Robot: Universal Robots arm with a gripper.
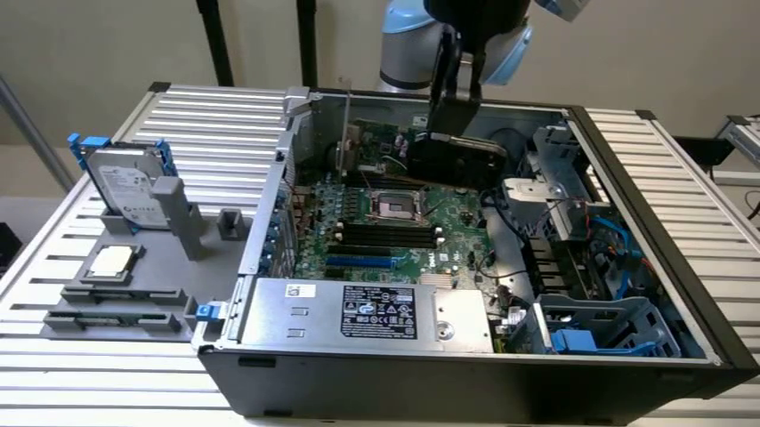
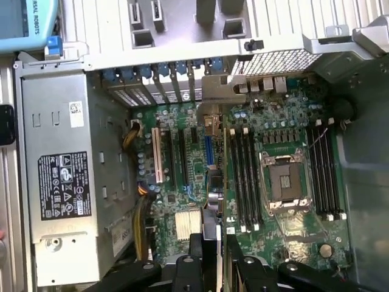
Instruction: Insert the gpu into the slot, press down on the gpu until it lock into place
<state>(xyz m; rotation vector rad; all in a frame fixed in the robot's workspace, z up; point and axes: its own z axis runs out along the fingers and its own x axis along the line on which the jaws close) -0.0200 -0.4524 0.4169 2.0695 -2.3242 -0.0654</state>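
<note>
blue slot [image 2: 208, 151] near gpu [image 2: 210, 226] edge, wrist view; exterior view: gripper [image 1: 453, 132] gripping it

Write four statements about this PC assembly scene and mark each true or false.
1. The gripper holds the gpu above the motherboard. True.
2. The gpu sits in the slot. False: the blue slot is empty.
3. A cooler covers the CPU socket. False: the socket is bare.
4. A hard drive stands outside the case, on the exterior view's left. True.
</note>
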